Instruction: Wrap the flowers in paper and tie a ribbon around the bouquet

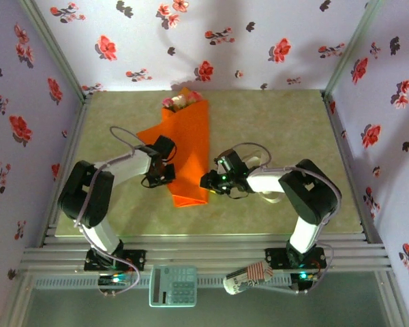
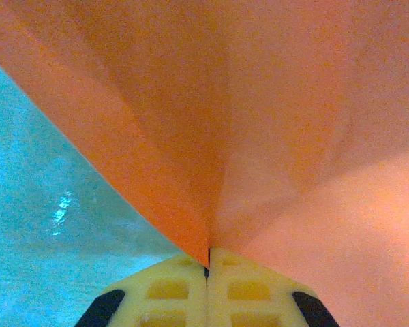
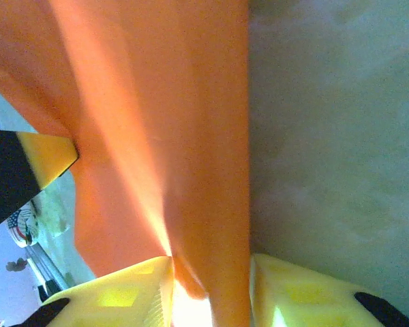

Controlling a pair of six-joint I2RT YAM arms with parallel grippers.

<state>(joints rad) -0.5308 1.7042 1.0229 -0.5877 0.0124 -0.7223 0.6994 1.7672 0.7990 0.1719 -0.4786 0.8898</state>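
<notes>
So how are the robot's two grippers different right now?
The left gripper has its fingers shut, pinching the paper; the right gripper has its fingers apart, the paper's edge lying between them. The left gripper is at the paper's left side, the right gripper at its right side. Both have yellow fingers.

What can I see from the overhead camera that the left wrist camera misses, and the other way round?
The overhead view adds the whole scene: the flowers poking out at the far end of the orange paper, the right fingers at the paper's right edge, and a calculator near the arm bases. The left wrist view adds a close-up: the left fingers pressed shut, pinching a fold of the paper. Both views share the orange paper and the table beneath it.
</notes>
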